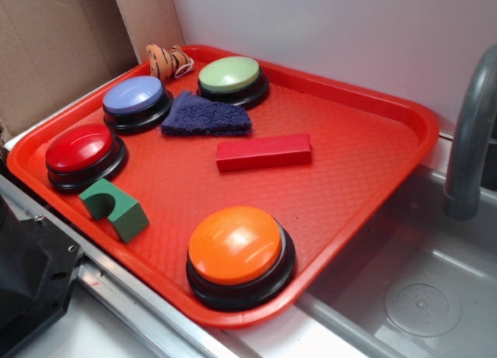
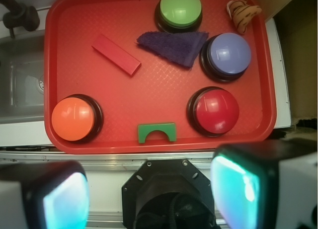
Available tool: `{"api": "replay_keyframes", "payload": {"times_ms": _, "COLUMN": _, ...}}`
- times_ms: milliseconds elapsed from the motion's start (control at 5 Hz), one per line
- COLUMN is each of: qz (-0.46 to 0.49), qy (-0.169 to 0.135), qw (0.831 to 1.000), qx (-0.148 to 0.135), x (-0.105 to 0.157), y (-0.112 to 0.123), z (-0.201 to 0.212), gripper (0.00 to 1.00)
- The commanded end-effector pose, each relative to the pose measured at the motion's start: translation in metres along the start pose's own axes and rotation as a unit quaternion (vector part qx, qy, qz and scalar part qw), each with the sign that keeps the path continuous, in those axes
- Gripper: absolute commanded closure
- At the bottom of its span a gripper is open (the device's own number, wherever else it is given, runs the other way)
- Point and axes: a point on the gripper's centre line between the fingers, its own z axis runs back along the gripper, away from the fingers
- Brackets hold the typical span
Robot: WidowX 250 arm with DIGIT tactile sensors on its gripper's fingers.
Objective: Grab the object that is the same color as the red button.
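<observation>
The object, a long flat red block (image 1: 264, 152) (image 2: 116, 54), lies alone near the middle of the red tray (image 1: 365, 94) (image 2: 149, 105). At the tray's near left corner sits the red button (image 1: 80, 150) (image 2: 215, 110), a glossy dome on a black base. My gripper (image 2: 151, 196) shows only in the wrist view. It hangs high over the robot base (image 2: 171, 194), off the tray's front edge and far from the block. Its two pale pads stand wide apart with nothing between them, so it is open.
The tray also carries an orange button (image 1: 235, 245), a blue button (image 1: 134, 96), a green button (image 1: 229, 74), a purple cloth (image 1: 203, 116), a green arch block (image 1: 115, 209) and a striped toy (image 1: 167, 60). A sink (image 1: 419, 280) with a faucet (image 1: 470, 140) lies right.
</observation>
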Motion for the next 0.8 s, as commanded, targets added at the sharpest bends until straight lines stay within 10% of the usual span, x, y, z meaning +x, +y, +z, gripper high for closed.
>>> {"api": "replay_keyframes", "payload": {"times_ms": 0, "qz": 0.000, "qy": 0.000, "qw": 1.000, "qx": 0.000, "x": 0.000, "y": 0.000, "z": 0.000, "gripper": 0.00}}
{"api": "replay_keyframes", "payload": {"times_ms": 600, "qz": -0.121, "qy": -0.047, "qw": 0.992, "qx": 0.007, "x": 0.071, "y": -0.013, "z": -0.061, "gripper": 0.00}}
